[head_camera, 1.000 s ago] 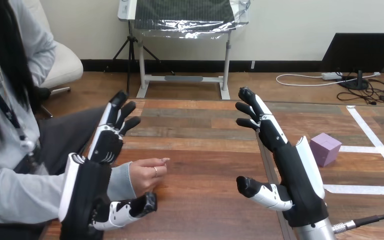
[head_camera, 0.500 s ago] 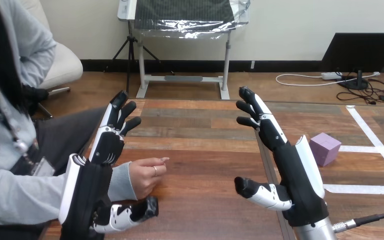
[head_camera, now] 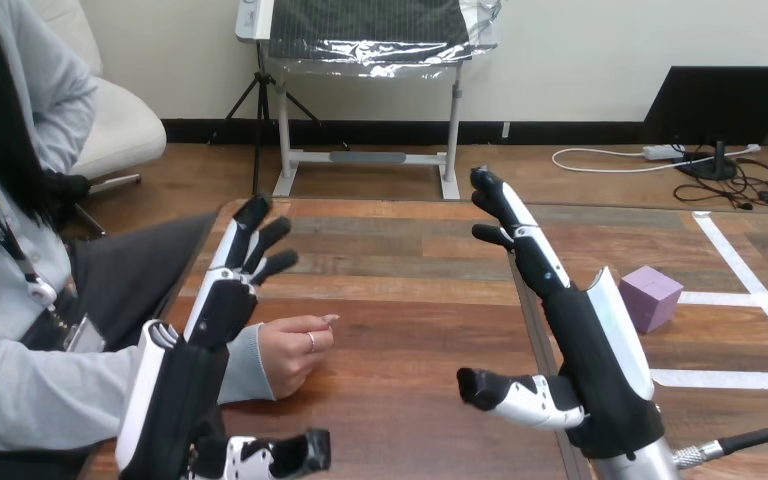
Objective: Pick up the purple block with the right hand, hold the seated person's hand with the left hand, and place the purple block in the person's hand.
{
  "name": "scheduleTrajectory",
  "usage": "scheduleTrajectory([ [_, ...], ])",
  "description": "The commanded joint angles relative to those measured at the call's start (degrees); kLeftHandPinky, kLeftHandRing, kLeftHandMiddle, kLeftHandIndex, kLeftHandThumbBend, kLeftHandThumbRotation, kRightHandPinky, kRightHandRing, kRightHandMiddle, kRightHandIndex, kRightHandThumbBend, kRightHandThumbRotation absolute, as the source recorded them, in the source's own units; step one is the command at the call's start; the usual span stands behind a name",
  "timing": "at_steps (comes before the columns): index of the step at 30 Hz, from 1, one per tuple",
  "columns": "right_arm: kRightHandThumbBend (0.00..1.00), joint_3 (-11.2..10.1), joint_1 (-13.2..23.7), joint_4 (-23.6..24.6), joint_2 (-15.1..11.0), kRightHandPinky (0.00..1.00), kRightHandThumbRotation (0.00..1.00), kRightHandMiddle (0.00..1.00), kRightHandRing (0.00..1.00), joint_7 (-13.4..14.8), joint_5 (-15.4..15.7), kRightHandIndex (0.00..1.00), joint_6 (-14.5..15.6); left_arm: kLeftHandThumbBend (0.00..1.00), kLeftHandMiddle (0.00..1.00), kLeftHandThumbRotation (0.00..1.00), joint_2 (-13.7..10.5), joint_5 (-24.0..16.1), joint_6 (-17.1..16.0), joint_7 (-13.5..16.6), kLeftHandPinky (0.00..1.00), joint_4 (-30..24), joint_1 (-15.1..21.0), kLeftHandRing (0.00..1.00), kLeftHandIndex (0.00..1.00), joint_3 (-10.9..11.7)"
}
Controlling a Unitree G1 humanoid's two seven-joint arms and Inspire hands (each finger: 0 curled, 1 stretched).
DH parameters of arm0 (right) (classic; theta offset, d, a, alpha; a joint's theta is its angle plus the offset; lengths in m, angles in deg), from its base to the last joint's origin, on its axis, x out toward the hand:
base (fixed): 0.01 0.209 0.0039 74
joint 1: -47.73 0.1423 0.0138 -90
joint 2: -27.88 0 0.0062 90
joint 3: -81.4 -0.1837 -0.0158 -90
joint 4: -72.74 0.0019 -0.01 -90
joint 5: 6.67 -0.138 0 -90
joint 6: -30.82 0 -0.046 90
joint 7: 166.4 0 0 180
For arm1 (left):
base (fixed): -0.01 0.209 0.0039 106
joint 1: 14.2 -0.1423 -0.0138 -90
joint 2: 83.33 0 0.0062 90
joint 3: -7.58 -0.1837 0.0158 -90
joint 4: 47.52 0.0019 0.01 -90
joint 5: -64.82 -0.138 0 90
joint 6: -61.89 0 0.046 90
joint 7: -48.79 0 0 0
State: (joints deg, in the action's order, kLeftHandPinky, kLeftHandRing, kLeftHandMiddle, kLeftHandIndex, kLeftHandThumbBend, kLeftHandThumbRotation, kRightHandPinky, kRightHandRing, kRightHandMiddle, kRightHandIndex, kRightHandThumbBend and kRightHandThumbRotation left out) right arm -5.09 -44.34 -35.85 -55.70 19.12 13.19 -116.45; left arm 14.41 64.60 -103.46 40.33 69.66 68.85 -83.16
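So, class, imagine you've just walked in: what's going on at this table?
A robot has its left hand and right hand raised over the wooden table, fingers straight, holding nothing. The purple block sits untouched on the table, right of the right hand. The person's hand rests on the table beside the left hand, not yet held.
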Motion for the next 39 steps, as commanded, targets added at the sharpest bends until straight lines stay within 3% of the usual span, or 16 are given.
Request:
scheduleTrajectory([
  [1,1.00,-0.43,-0.17,7.64,-1.06,0.86,0.87,0.97,0.95,-1.24,-1.10,0.97,2.20,1.00,0.97,0.69,-0.81,0.26,1.85,-0.02,0.83,-6.30,-0.71,0.92,0.97,-0.29],
  [12,1.00,-0.20,-2.01,15.49,-0.07,0.87,0.86,0.97,0.95,-4.06,-4.95,0.96,9.01,1.00,0.97,0.66,0.17,-0.98,7.60,0.69,0.83,-13.32,-3.95,0.93,0.97,0.00],
  [22,1.00,0.41,-1.21,17.41,-0.09,0.85,0.89,0.97,0.94,-5.89,-6.69,0.96,12.53,1.00,0.97,0.66,0.77,-0.83,12.22,0.87,0.86,-15.69,-3.03,0.94,0.96,-0.51],
  [32,1.00,0.85,0.79,15.40,-0.16,0.85,0.88,0.95,0.93,-7.28,-6.90,0.96,13.38,1.00,0.98,0.69,0.74,-2.21,13.92,1.18,0.89,-13.74,0.44,0.95,0.96,0.30],
  [39,1.00,1.38,3.38,10.26,0.03,0.86,0.86,0.96,0.94,-8.20,-8.44,0.96,10.65,1.00,0.98,0.73,1.08,-5.69,13.67,3.21,0.87,-11.78,2.71,0.94,0.95,1.61],
])
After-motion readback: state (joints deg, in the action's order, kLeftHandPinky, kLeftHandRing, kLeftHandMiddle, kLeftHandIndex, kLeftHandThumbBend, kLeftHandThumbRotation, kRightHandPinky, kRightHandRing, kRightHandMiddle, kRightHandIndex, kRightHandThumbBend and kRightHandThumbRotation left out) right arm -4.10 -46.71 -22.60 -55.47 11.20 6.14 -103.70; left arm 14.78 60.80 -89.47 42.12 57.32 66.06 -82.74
